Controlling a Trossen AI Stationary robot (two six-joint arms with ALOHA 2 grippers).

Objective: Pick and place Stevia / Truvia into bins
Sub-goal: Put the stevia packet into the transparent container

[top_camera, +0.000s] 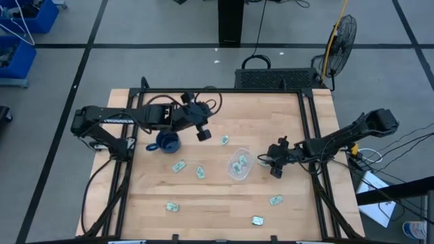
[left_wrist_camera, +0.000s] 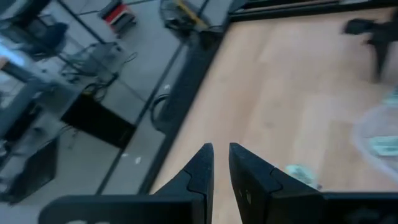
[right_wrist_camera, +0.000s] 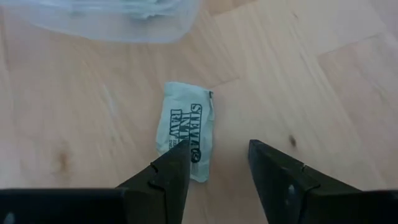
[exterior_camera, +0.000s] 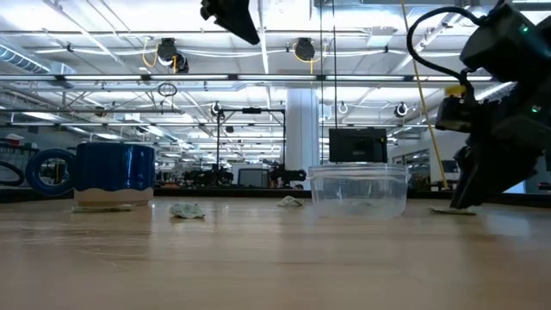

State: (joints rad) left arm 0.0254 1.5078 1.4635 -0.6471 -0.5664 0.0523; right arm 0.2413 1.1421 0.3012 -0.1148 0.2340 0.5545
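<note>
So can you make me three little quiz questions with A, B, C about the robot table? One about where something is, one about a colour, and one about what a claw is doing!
1. Where is the Stevia packet nearest the right gripper?
A. Inside the mug
B. On the table beside the clear tub
C. On the floor

2. What colour is the mug?
A. Dark blue
B. Red
C. Yellow

3. How are the right gripper's fingers?
A. Shut on a packet
B. Holding the tub
C. Open, holding nothing

Answers:
1 B: the right wrist view shows it flat on the wood just outside the tub.
2 A: the low view shows it blue.
3 C: a bare gap shows between the fingers, the packet lying partly under one.
</note>
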